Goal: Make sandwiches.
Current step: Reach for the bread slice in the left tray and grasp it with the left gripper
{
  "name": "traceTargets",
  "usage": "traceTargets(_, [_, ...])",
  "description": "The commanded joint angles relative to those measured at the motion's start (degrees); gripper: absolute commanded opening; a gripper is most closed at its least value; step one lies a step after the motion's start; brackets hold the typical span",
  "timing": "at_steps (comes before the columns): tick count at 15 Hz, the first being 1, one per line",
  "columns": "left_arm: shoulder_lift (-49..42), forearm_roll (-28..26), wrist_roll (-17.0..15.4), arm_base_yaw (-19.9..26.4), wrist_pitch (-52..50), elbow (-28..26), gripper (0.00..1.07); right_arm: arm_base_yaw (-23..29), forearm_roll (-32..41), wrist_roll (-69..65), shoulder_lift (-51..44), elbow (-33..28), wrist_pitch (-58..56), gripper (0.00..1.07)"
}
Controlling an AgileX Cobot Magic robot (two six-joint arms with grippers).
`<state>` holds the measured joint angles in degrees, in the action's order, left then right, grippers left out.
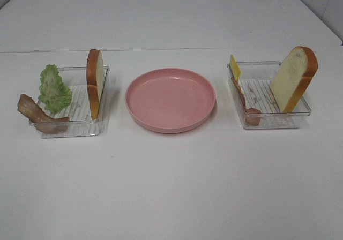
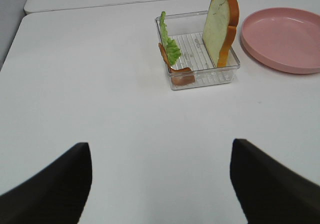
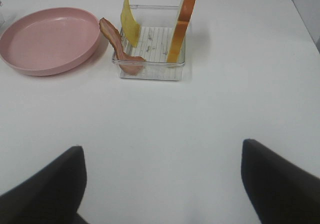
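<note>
Sandwich parts lie apart: L tray (image 1: 69,128) w/ lettuce (image 1: 53,89), bacon strip (image 1: 37,114), upright bread slice (image 1: 95,84); R tray (image 1: 278,121) w/ cheese (image 1: 235,67), second bacon strip (image 1: 249,111), leaning second bread slice (image 1: 293,76); pink plate (image 1: 170,99) btwn. Overhead cam alone shows both trays together; only wrist cams show my left gripper (image 2: 161,189) and right gripper (image 3: 162,186), jaws spread wide, holding nothing.

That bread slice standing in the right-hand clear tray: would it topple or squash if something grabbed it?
It probably tips easily: the bread slice stands tilted on its edge, seemingly propped by the wall of the clear tray. Its smooth, uniform look suggests a foam toy, so likely light and squashy, not brittle. The matte face probably grips well.
</note>
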<state>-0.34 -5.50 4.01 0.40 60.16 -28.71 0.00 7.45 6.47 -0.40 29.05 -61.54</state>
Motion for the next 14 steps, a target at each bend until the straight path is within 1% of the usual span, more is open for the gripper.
traceTargets(1, [-1.03,-0.52,0.06,-0.17,-0.57,0.11,0.73,0.00,-0.06,0.11,-0.69,-0.17,0.57,0.80])
traceTargets(14, [-1.03,-0.52,0.06,-0.17,-0.57,0.11,0.73,0.00,-0.06,0.11,-0.69,-0.17,0.57,0.80])
